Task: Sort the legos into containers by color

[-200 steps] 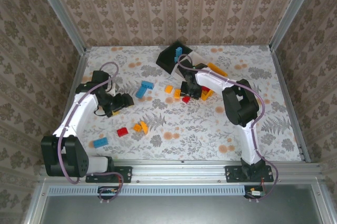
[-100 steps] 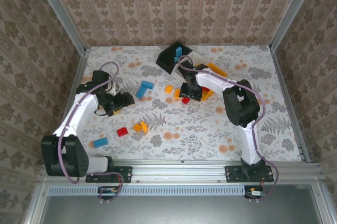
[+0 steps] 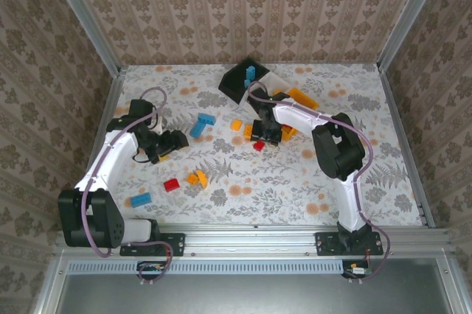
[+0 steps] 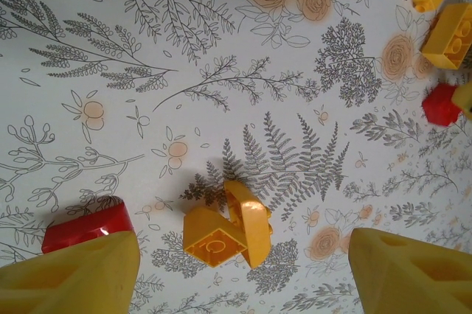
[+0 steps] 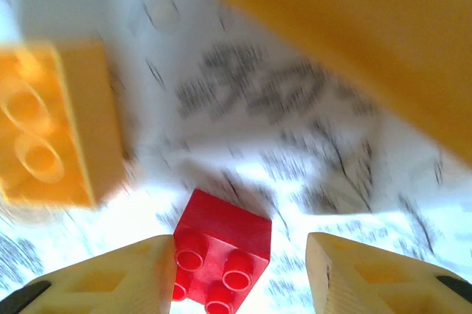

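My right gripper (image 3: 264, 135) hovers open over a red lego (image 5: 221, 255). That brick lies on the table between the fingers and touches the left fingertip (image 5: 118, 277). It shows as a red lego (image 3: 259, 146) just in front of the gripper from above. An orange lego (image 5: 51, 133) lies to its left, and the orange bin's wall (image 5: 354, 34) stands behind. My left gripper (image 4: 243, 266) is open above two orange legos (image 4: 225, 225) leaning together, with a red lego (image 4: 85, 225) by its left finger. The black bin (image 3: 237, 82) holds a blue lego (image 3: 251, 73); the white bin (image 3: 274, 84) and orange bin (image 3: 299, 99) stand beside it.
Loose bricks on the floral cloth: a blue pair (image 3: 203, 124) at centre left, a blue one (image 3: 140, 199), a red one (image 3: 172, 185) and orange ones (image 3: 197, 178) near the front left, and more orange ones (image 3: 236, 125) by the right gripper. Metal rails edge the table.
The right gripper has shifted slightly toward the near edge, and the red lego under it has slid the same way. The left arm has barely moved.
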Controlling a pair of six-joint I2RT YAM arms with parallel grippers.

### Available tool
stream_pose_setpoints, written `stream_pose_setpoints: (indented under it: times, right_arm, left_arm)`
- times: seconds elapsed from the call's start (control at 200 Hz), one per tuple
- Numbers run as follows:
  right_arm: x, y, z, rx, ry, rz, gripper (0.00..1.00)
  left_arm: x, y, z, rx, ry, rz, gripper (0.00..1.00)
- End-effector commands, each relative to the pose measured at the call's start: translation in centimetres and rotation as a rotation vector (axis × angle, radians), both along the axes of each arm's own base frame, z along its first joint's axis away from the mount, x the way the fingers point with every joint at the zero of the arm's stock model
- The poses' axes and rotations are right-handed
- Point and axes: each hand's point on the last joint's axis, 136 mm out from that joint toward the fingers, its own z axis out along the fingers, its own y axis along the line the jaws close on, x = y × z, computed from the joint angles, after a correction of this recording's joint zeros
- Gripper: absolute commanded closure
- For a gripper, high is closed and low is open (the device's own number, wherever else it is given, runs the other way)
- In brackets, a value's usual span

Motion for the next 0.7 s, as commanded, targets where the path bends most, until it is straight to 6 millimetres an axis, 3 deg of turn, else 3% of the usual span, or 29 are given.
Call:
stream_pose_setpoints:
  times: [0.0,0.32,0.695]
  right_arm:
    - [-4.9,-0.6,2.7,-0.030,0.058,0.089,0.50]
    - [-4.7,0.4,1.6,-0.003,0.077,0.091,0.43]
    - [-5.6,0.0,-1.7,-0.038,0.138,0.143,0.47]
  left_arm:
    - [-0.8,0.4,-0.2,0.009,0.011,0.017,0.24]
    - [0.2,-0.1,-0.4,-0.018,0.009,0.012,0.24]
    - [-0.1,-0.2,-0.7,-0.027,0.019,0.012,0.24]
